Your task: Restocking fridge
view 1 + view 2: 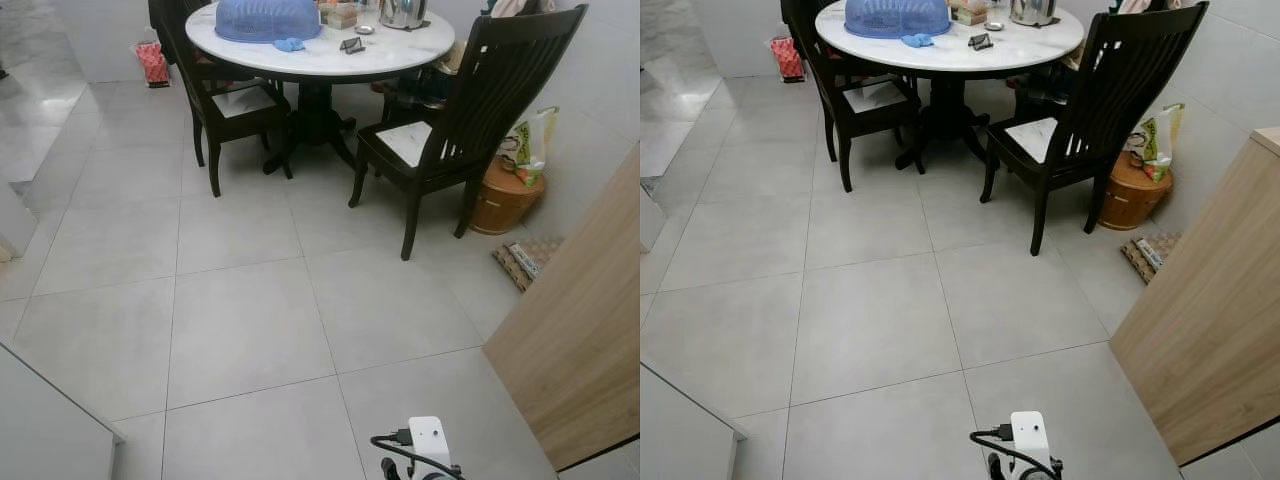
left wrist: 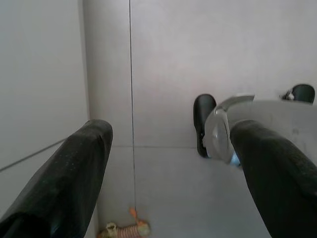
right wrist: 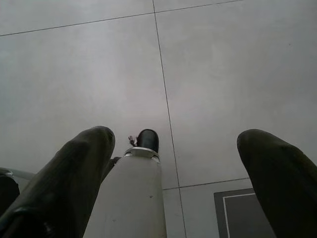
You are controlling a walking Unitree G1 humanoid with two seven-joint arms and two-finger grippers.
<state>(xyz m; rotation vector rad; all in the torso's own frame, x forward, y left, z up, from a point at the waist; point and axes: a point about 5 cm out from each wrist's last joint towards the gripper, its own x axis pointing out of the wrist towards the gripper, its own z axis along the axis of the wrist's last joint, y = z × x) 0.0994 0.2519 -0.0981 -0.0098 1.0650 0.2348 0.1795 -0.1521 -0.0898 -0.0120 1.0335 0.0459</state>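
**Meanwhile, both grippers hang empty over bare tiles**

Nowhere in my feeds can I make out the fridge. My left gripper (image 2: 168,168) hangs beside the robot's leg, its two black fingers (image 2: 64,183) spread wide apart with nothing between them, pointing down at the grey tiled floor (image 1: 240,320); one small orange-and-striped object (image 2: 124,229) lies on the tiles below it. My right gripper (image 3: 173,173) hangs likewise, two fingers parted and empty above the floor. From the head camera I count one round white-topped table (image 1: 400,50) ahead, with two dark wooden chairs (image 1: 470,110) drawn up to it. On the table sit one blue mesh food cover (image 1: 268,18) and one metal kettle (image 1: 403,12). One brown wooden bucket (image 1: 505,195) stands behind the nearer chair, and a light wood panel (image 1: 590,330) rises on my right.
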